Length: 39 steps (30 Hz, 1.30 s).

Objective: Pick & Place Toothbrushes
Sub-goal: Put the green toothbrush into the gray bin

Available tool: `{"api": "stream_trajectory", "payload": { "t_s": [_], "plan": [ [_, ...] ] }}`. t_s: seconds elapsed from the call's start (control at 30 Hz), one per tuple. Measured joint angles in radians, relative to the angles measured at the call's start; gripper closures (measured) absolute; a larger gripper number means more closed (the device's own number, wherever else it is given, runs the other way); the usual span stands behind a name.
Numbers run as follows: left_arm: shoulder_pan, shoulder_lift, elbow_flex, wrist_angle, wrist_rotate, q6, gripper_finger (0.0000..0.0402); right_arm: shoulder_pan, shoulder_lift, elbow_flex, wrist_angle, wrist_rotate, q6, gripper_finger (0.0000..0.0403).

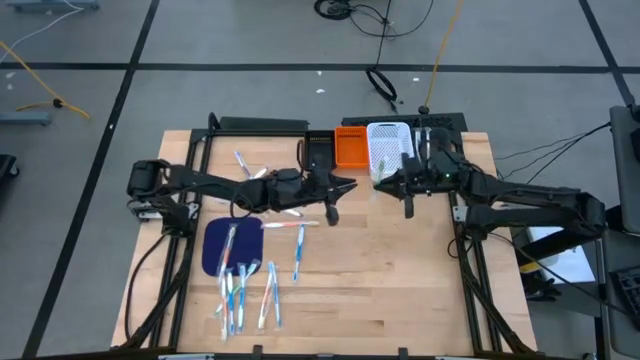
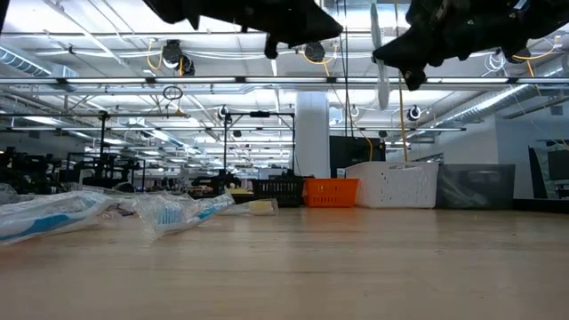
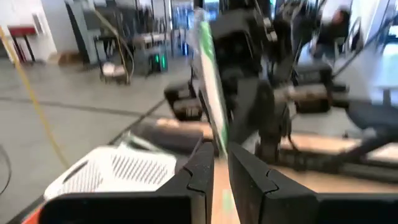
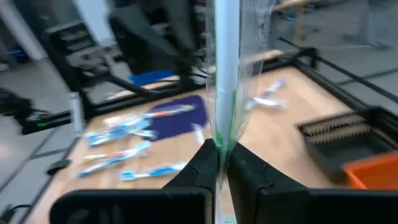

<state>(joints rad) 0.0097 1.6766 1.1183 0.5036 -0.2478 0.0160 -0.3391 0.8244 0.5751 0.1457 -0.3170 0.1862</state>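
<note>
1. while both arms meet in front of the orange and white bins (image 1: 388,140), the wooden table (image 1: 400,290) lies under everything, with those bins at its far edge.
2. left arm (image 1: 220,185) stretches across the table towards the white bin. right arm (image 1: 520,200) comes in from the other side, and the two wrists nearly meet just in front of the orange and white bins.
3. dark blue mat (image 1: 215,250) lies flat on the table, well apart from the white bin, on the left arm's side and nearer the front edge.
4. orange bin (image 1: 351,148) stands touching the white bin's side, and the black bin (image 1: 320,152) stands just beyond the orange one, all in one row.
5. loose toothbrushes (image 1: 245,290) lie scattered on and around the mat, far from the white bin. one more (image 1: 243,163) lies closer to the bin row, past the black bin.
6. right gripper (image 4: 222,149) hangs in the air just in front of the white bin, its fingers clamped tight on a wrapped toothbrush (image 4: 225,74) that stands upright out of them, clear wrap with a green streak.
7. left gripper (image 3: 221,152) hovers right beside it, just before the orange bin. its fingers stand a little apart with a narrow gap between them. the wrapped toothbrush is clear of that gap, with open space between it and the fingers.
</note>
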Motion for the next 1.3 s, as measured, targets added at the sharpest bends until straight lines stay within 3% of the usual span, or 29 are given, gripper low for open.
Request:
{"api": "stream_trajectory", "payload": {
  "t_s": [0.2,0.33,0.47,0.63,1.3],
  "plan": [
    [-0.014,-0.085,0.0,-0.316,-0.107,-0.018,0.0348,-0.075,-0.093,0.0,-0.174,0.118,0.001,0.0392],
    [-0.025,-0.119,0.0,-0.489,-0.211,-0.052,0.0322,-0.139,-0.128,0.0,-0.283,0.196,0.003,0.0392],
    [-0.028,-0.143,0.0,-0.609,-0.248,-0.087,0.0294,-0.208,-0.145,0.0,-0.361,0.252,0.0,0.0392],
    [-0.028,-0.146,0.0,-0.685,-0.25,-0.128,0.0274,-0.303,-0.155,0.0,-0.404,0.291,-0.005,0.0392],
    [-0.029,-0.148,0.0,-0.823,-0.25,-0.209,0.0272,-0.7,-0.153,0.0,-0.551,0.283,-0.076,0.0392]
  ]
}}
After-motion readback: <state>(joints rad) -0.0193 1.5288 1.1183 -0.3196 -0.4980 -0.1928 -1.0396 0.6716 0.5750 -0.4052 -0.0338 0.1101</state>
